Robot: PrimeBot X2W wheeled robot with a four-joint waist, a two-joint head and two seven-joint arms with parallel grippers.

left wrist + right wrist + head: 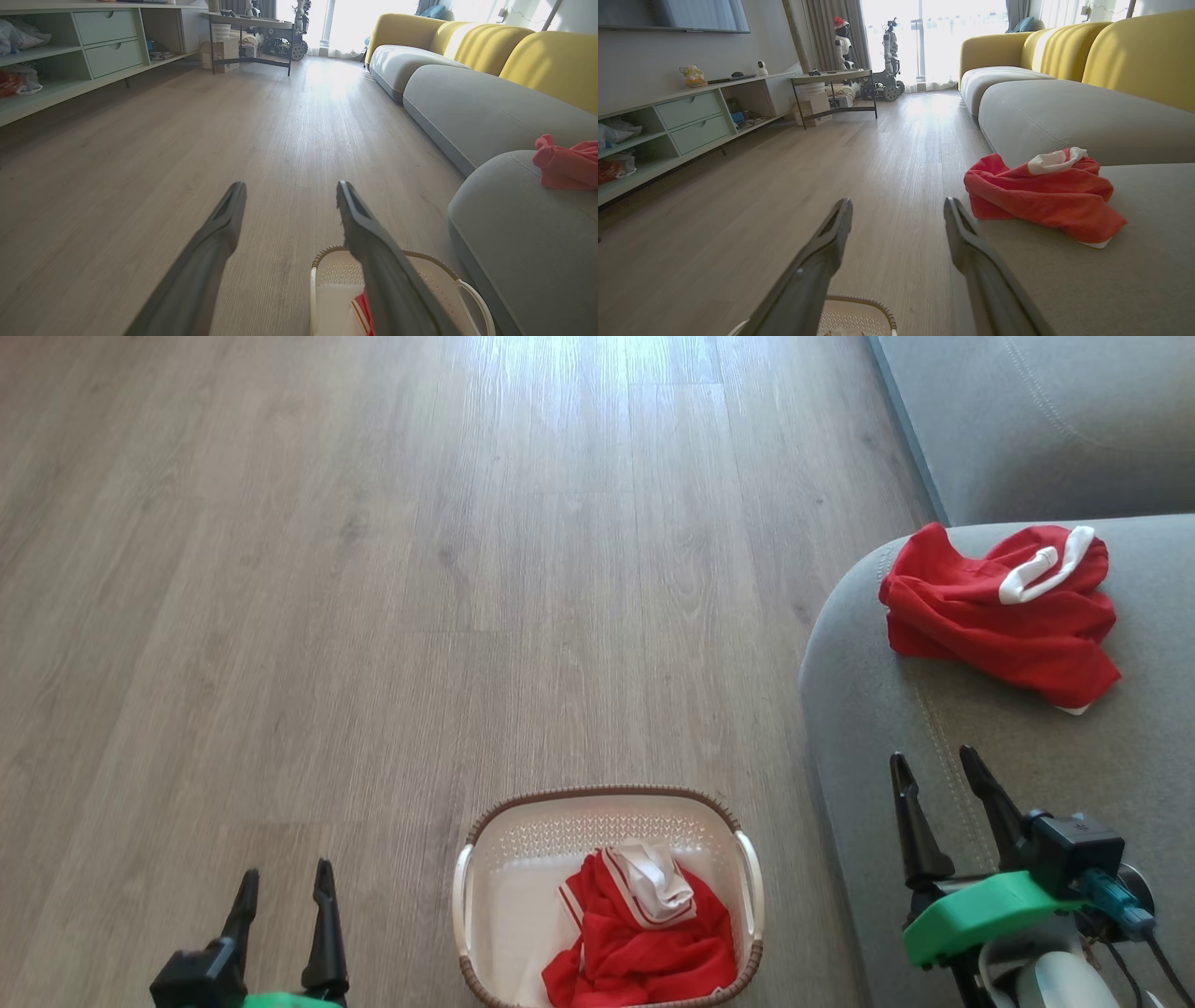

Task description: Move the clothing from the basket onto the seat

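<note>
A red garment with a white collar band (1004, 611) lies crumpled on the grey seat (980, 747) at the right; the right wrist view shows the same garment (1041, 198) on the cushion (1087, 275). A second red garment with white-striped trim (644, 924) sits in the white basket (485, 877) on the floor. My right gripper (936, 770) hovers open and empty over the seat's front edge, below the garment. My left gripper (285, 887) stands open and empty left of the basket. In the left wrist view the basket (334, 275) lies under the right finger.
Wood floor spreads ahead and to the left. A low shelf unit (686, 126) runs along the left wall, with a dark-framed table (833, 93) and parked robots (889, 60) beyond. More grey seat sections with yellow backs (467, 51) continue along the right.
</note>
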